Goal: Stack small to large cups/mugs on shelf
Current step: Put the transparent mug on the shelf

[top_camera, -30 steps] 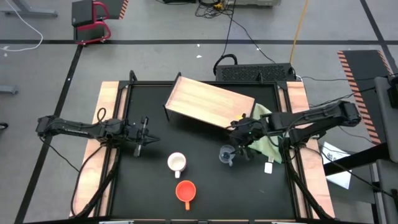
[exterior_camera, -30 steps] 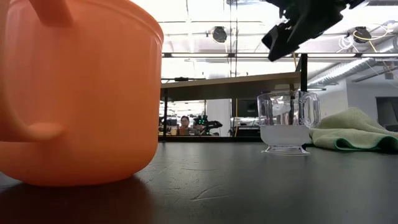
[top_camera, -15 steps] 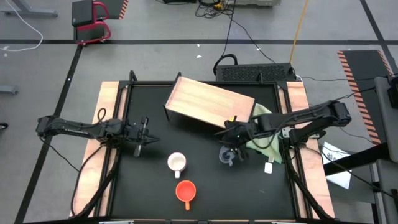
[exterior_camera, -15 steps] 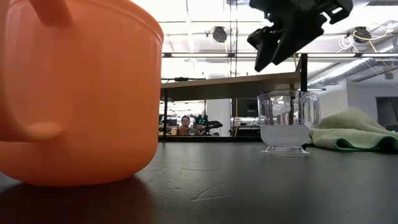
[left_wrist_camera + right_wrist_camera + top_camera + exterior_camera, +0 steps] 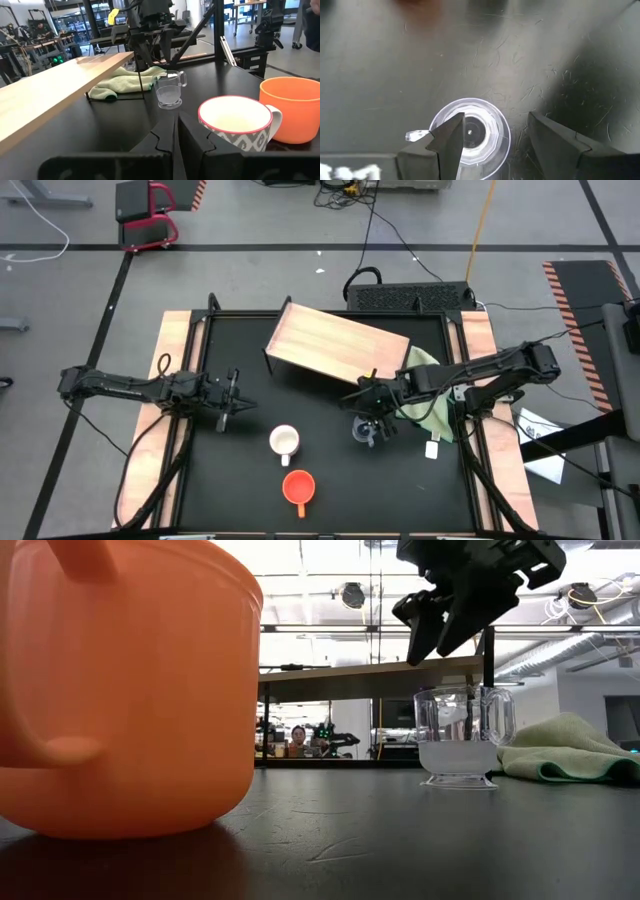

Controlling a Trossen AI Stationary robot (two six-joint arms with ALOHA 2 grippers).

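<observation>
Right now the clear cup (image 5: 364, 430) stands on the table between five and six o'clock from the shelf (image 5: 338, 345). Above it hangs the right claw (image 5: 492, 140), spread wide and empty, seemingly lined up for a grab. The left wrist view shows the left claw (image 5: 174, 131) closed, idle at nine o'clock.

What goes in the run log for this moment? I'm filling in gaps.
right gripper: open, above clear cup, not touching | left gripper: shut, waiting left of white mug | shelf: no cups
</observation>
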